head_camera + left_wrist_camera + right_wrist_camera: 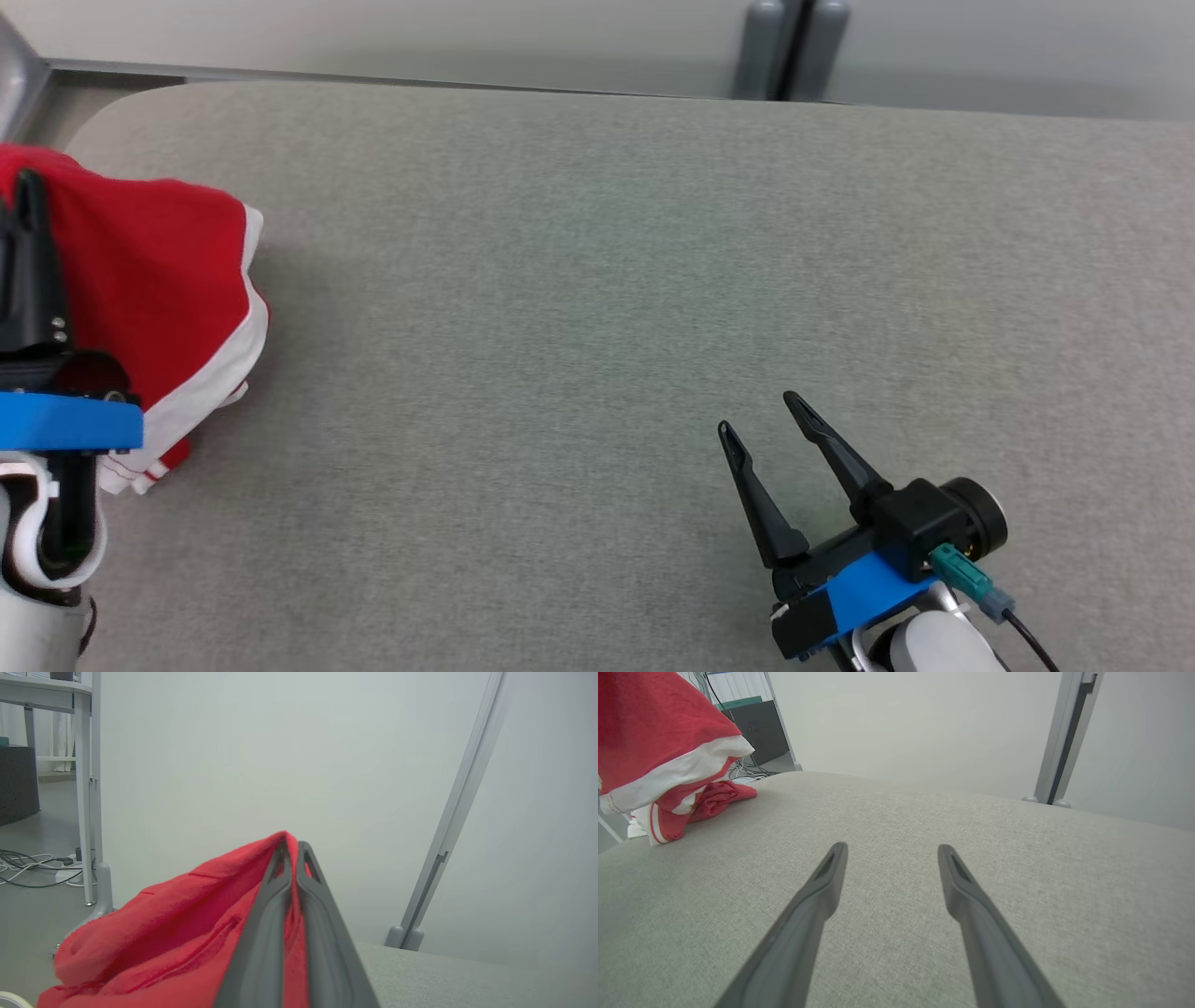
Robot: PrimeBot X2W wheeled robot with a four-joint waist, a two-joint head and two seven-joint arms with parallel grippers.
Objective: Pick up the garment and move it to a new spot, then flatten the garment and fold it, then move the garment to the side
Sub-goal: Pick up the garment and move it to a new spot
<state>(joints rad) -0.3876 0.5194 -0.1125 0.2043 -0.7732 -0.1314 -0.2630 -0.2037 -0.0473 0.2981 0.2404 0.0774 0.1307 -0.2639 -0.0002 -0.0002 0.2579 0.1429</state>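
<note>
The garment (159,280) is red with white trim and hangs bunched at the far left of the grey table (597,308). My left gripper (26,187) is shut on its top fold and holds it raised. The left wrist view shows the two fingers pressed together with red cloth (177,924) pinched at their tips. Only the garment's lower end (668,812) rests on the table in the right wrist view. At the lower right, my right gripper (758,413) stands open just above the table, holding nothing.
The table's rounded far left corner (103,107) lies just behind the garment. A grey post (794,47) stands behind the far edge. Off the table's left side are a white desk leg (86,812) and floor cables (28,868).
</note>
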